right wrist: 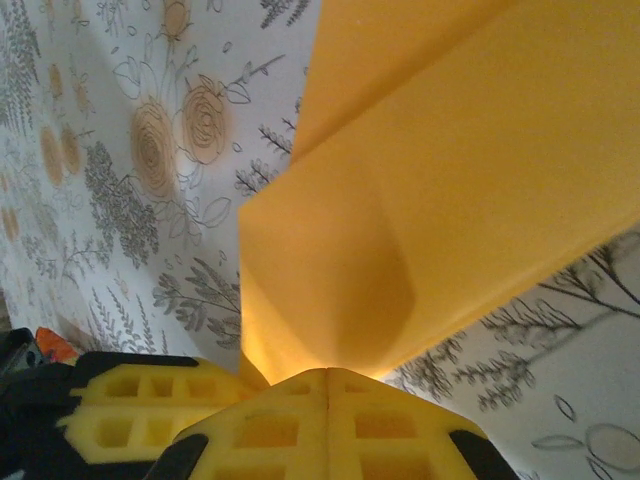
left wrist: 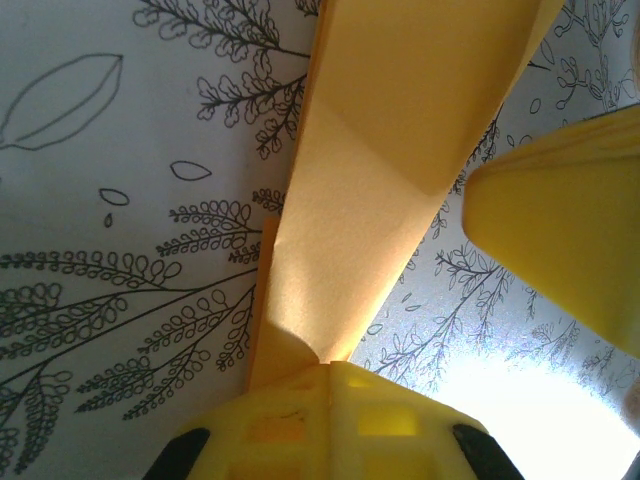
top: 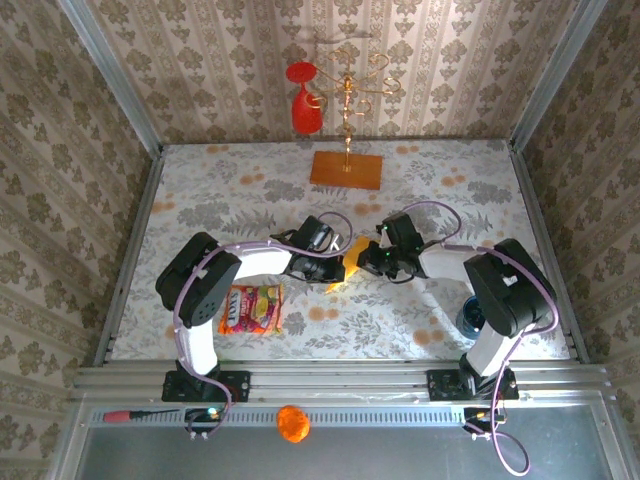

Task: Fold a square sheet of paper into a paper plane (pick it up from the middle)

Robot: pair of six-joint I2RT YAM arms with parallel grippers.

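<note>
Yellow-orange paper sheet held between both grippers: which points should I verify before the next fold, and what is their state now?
1. Left gripper shut on the paper sheet: ok.
2. Right gripper shut on the paper sheet: ok.
3. Paper sheet shows folded layers: ok.
4. Edges aligned along the crease: cannot tell.
5. Snack packet apart from the paper sheet: ok.
6. Paper sheet lifted off the tablecloth: cannot tell.

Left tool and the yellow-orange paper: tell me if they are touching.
Touching. The left wrist view shows the folded paper running straight into the closed left tool, pinched where its two yellow fingers meet.
</note>
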